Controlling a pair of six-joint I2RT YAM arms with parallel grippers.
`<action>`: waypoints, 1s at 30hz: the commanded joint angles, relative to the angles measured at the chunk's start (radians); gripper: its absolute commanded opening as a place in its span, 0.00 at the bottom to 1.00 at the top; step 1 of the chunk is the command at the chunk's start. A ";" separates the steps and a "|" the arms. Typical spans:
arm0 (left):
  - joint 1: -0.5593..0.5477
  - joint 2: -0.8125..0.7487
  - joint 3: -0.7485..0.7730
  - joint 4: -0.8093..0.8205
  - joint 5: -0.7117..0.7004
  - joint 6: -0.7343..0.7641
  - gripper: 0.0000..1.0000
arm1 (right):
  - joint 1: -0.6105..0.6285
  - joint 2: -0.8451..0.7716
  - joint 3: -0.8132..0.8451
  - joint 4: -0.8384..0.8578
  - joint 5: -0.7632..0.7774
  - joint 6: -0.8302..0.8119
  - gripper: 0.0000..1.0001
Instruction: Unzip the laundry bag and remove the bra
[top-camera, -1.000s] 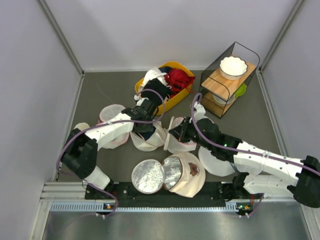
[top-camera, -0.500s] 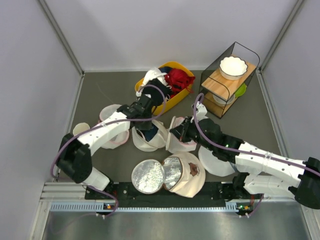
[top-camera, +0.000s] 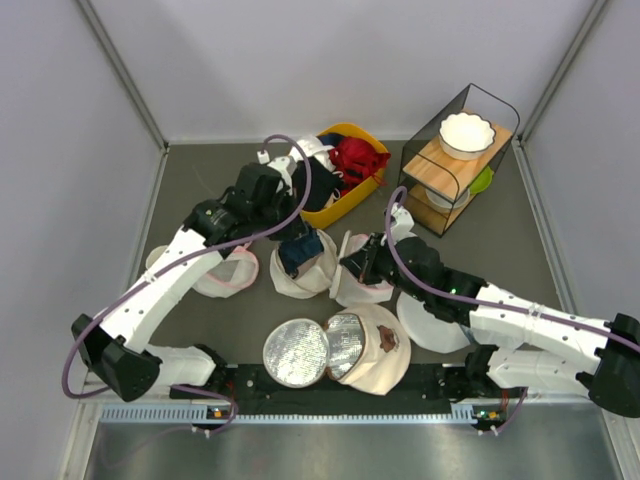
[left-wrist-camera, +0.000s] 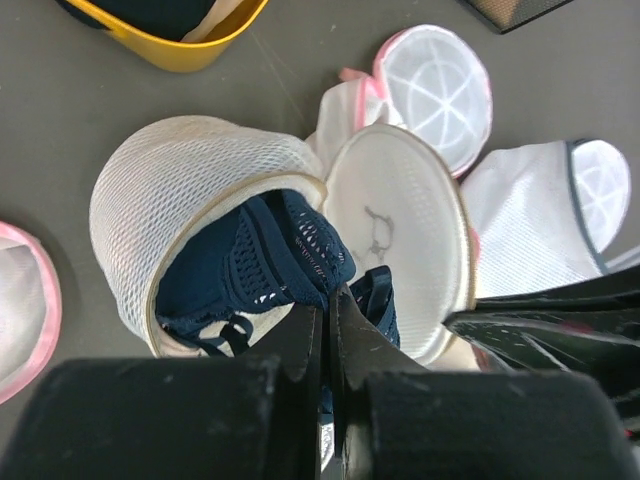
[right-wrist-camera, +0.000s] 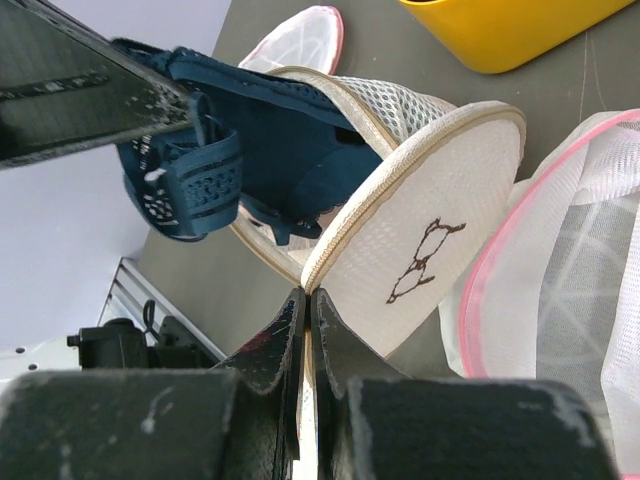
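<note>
Grey table (top-camera: 545, 250): yellow tub (top-camera: 345, 207) & wire rack (top-camera: 440, 160) at rear; laundry bag (top-camera: 310, 282) ctr, pink-trimmed mesh bag (top-camera: 225, 275) beside it; silver mesh discs (top-camera: 297, 352) nr front.

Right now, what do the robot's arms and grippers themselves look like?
The left arm and right arm have white shells on black joints, each trailed by a looping mauve cable. The left gripper and right gripper are black, each with two flat tapering fingers, scuffed with pale dust.

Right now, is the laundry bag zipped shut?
No, the laundry bag gapes open at its mouth, and a navy garment sticks out of it.
</note>
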 joint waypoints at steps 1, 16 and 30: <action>0.032 -0.047 0.102 0.026 0.087 -0.008 0.00 | 0.012 -0.015 0.021 0.016 0.015 -0.016 0.00; 0.069 -0.024 0.176 0.033 0.131 -0.025 0.00 | 0.012 -0.036 0.040 -0.002 0.007 -0.028 0.00; 0.064 -0.040 -0.063 0.105 0.429 -0.049 0.00 | 0.010 -0.014 0.134 -0.033 0.007 -0.042 0.00</action>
